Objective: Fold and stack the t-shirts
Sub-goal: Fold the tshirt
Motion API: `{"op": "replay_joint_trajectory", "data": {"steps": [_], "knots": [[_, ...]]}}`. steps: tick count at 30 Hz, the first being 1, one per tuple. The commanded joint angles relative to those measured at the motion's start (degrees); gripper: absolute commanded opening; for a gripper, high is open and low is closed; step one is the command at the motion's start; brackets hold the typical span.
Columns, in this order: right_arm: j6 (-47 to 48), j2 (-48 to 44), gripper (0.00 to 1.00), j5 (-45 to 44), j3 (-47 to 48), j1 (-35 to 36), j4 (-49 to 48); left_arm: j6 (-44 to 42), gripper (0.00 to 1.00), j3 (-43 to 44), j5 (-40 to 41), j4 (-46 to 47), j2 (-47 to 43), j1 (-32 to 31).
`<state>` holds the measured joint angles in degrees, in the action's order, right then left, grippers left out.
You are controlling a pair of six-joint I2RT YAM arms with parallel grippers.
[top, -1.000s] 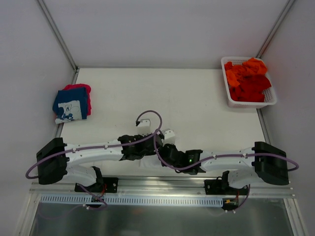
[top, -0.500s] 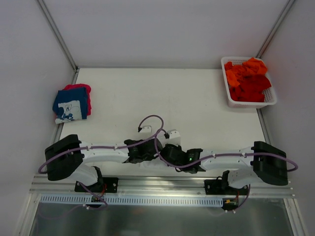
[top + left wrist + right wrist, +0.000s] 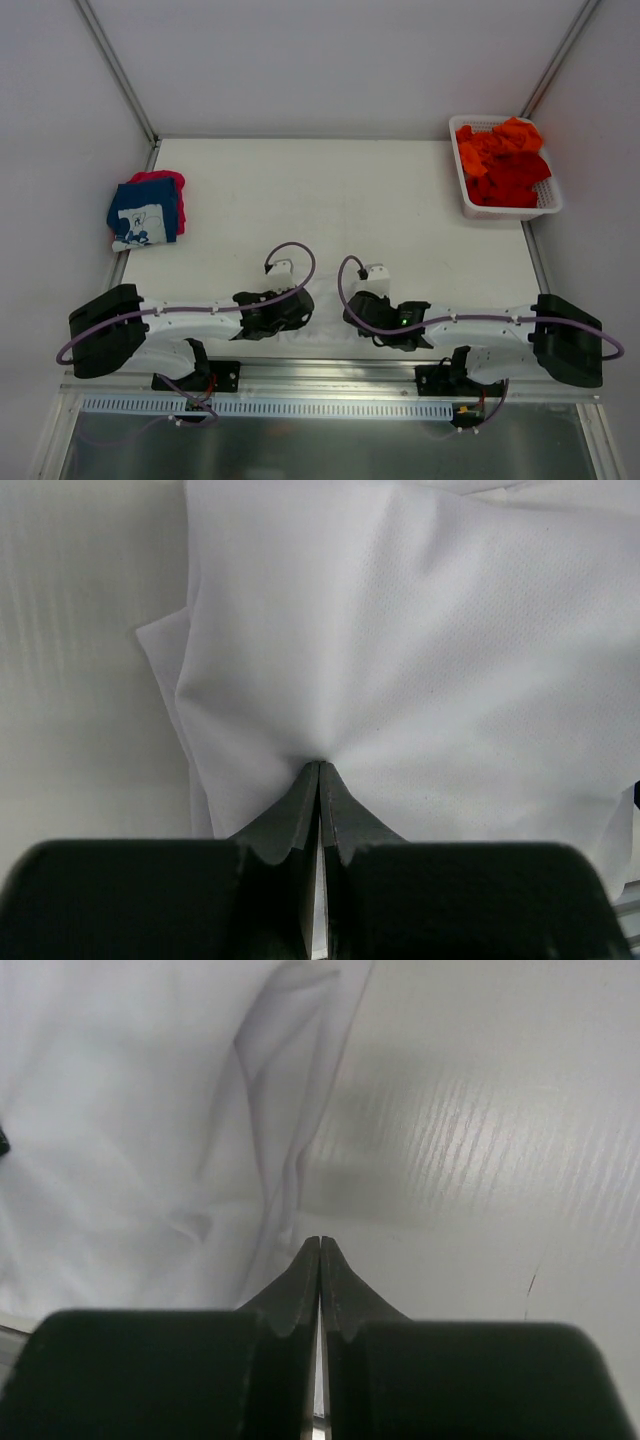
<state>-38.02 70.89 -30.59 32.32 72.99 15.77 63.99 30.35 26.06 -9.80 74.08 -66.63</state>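
White cloth of the white t-shirt (image 3: 400, 630) is spread flat on the counter (image 3: 350, 190) at its near edge, between the two tools. The left tool (image 3: 319, 765) is clenched on it: the cloth is drawn into a pucker right at the closed tips, with creases fanning out ahead of them. The right tool (image 3: 319, 1240) is likewise clenched, but the shirt's edge runs just left of its tips, and no cloth appears to be pinched there; most of the cloth lies to that tool's left, and bare counter to its right.

A fold or a smoothing pull seems to be in hand. It would be done well if both tools were kept low and moved together at one pace, so that the cloth is laid over itself without being dragged off the near edge. The right tool should be watched, since no cloth is seen caught in it.

Far ahead and left of the left tool, a navy t-shirt (image 3: 143, 215) is laid folded on a pink-red t-shirt (image 3: 165, 180). Far ahead and right of the right tool, orange and red t-shirts (image 3: 505, 160) are heaped in a white basket (image 3: 550, 205).
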Motion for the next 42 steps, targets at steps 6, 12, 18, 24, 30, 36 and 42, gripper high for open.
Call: {"op": "replay_joint_trajectory", "data": {"steps": [6,12,18,24,30,36,42], "knots": [[-2.58,6.88,0.00,3.96,0.47,0.04,-3.20,3.42,0.00,-5.30,0.39,-4.44,0.44,1.06],[2.41,3.38,0.00,-5.44,8.89,3.38,6.02,1.94,0.00,-5.74,-0.05,-1.98,0.71,1.06],[9.80,-1.28,0.00,-7.12,14.26,3.12,6.64,0.70,0.00,-3.54,-0.40,-1.36,2.64,1.06],[10.86,2.40,0.00,-3.35,13.22,-0.03,4.19,0.44,0.00,-2.93,-1.72,0.39,4.66,0.98],[8.93,9.77,0.00,1.23,11.54,-1.89,-1.27,0.61,0.00,-3.19,-2.51,1.10,4.93,0.98],[5.60,15.58,0.00,6.14,10.05,-2.06,-5.39,0.79,0.00,-4.07,-2.51,1.10,3.35,0.98],[2.51,17.26,0.00,8.09,6.89,-0.92,-6.46,2.02,0.00,-6.26,-1.90,1.01,0.80,0.98]]}}
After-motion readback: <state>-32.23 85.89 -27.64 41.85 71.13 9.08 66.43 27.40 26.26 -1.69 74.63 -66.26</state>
